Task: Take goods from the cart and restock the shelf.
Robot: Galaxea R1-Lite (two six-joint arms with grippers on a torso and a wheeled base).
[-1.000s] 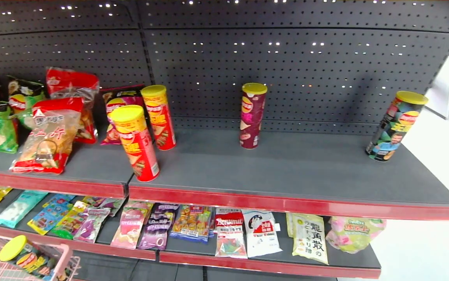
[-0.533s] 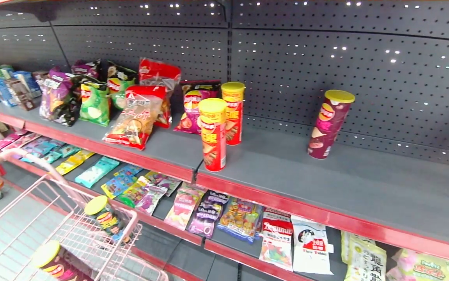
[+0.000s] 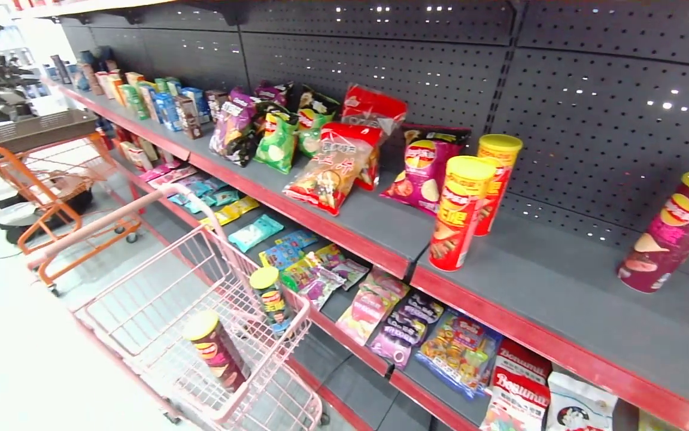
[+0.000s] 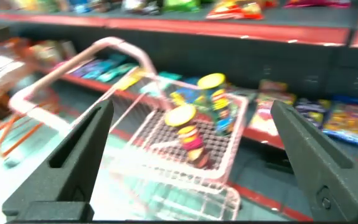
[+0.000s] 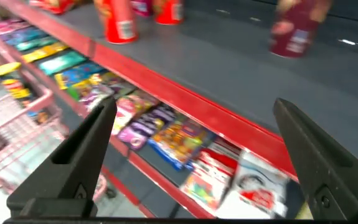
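**Two cans stand in the pink cart, both grippers empty**

We see two chip cans in the pink cart (image 3: pixel 118 214). The purple can (image 3: pixel 215 350) leans near the middle of the basket. The multicoloured can (image 3: pixel 271 299) stands against the basket end nearest the shelf (image 3: pixel 559 311). The cart sits just beside the shelf's lower tiers.

On the grey upper board two red cans (image 3: pixel 461 212) stand one behind the other, and a maroon can (image 3: pixel 670 233) stands well apart to their right. Snack bags (image 3: pixel 332 167) lie to their left. Flat packets (image 3: pixel 404 323) fill the tier below. An orange cart (image 3: pixel 51 179) stands beyond the pink one.

The left gripper (image 4: pixel 191 168) points towards the pink cart from a distance with its fingers spread wide and nothing between them. The right gripper (image 5: pixel 194 162) is likewise wide apart and empty, held back in front of the shelf.
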